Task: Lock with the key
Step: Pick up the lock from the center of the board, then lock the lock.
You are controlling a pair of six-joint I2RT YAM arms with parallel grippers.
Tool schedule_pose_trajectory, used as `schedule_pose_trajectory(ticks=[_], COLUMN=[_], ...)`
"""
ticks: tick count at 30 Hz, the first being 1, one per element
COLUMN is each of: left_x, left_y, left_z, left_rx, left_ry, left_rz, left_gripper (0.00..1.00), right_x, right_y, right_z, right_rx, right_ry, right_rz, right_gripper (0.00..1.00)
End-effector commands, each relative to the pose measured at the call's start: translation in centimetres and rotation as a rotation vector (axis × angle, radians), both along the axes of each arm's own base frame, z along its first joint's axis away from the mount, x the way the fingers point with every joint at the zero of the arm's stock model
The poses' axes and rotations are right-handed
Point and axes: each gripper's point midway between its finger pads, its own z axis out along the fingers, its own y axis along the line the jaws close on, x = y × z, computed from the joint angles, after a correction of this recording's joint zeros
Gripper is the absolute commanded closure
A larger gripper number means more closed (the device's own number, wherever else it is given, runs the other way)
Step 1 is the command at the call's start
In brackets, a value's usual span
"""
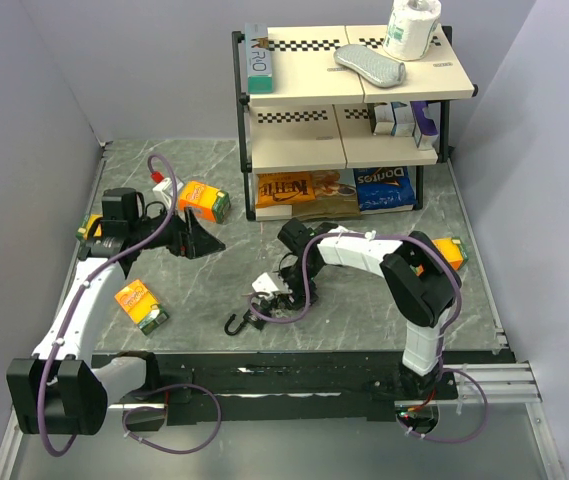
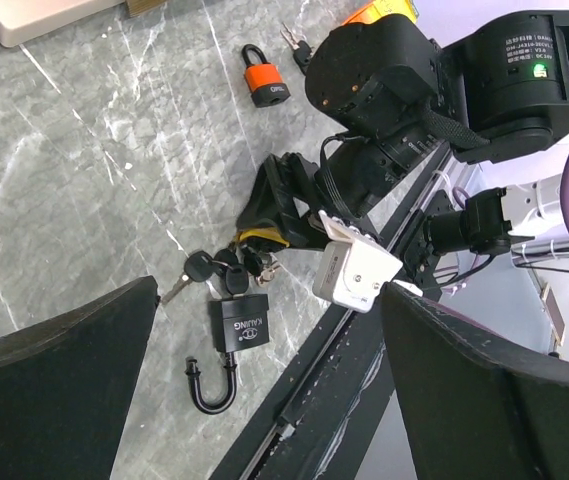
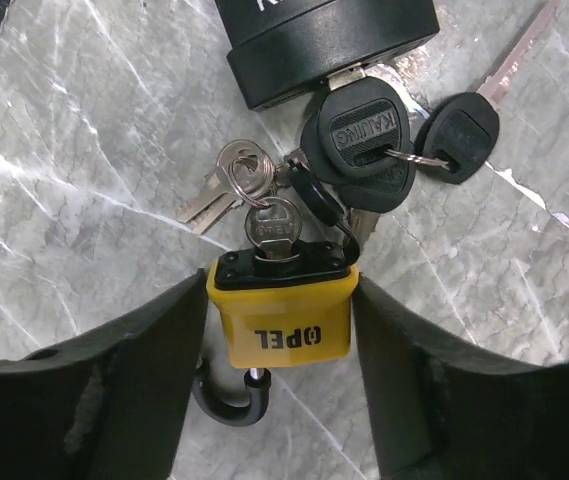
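My right gripper (image 3: 280, 300) is shut on a yellow OPEL padlock (image 3: 282, 328), one finger on each side of its body. A silver key (image 3: 272, 226) sits in its keyhole and its black shackle (image 3: 232, 402) hangs open. Just beyond lies a black KAIJING padlock (image 3: 324, 35) with a bunch of black-headed keys (image 3: 364, 130). In the left wrist view that black padlock (image 2: 238, 325) lies with its shackle open beside its keys (image 2: 202, 268). My left gripper (image 2: 269, 295) is open and empty, well left of the locks (image 1: 199, 240). My right gripper (image 1: 282, 285) is low over the table.
An orange padlock (image 2: 264, 85) with keys lies beyond the right arm. Orange cartons lie at left (image 1: 204, 201), front left (image 1: 142, 305) and right (image 1: 450, 250). A shelf rack (image 1: 349, 150) with snacks stands at the back. A black rail (image 1: 294, 370) runs along the near edge.
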Motion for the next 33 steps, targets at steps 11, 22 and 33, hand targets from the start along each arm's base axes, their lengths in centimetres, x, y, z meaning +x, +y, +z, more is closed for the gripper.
schedule_pose_trajectory(ticks=[11,22,33], left_x=[2.1,2.1,-0.5], left_y=[0.3,-0.3,-1.2], left_z=[4.3,8.1,5.1], left_rx=[-0.084,-0.256,-0.312], left_ry=[-0.137,-0.216,-0.093], left_rz=[0.098,0.131,0.157], left_gripper=[0.05,0.09,0.15], right_x=[3.4,9.8,14.6], right_y=[2.1,3.0,6.2], right_z=[11.0,28.8,32.2], right_rx=[0.211,0.756,0.802], right_ry=[0.187,0.620,0.971], right_rz=[-0.425,-1.121,-1.620], right_gripper=[1.00,1.00,1.00])
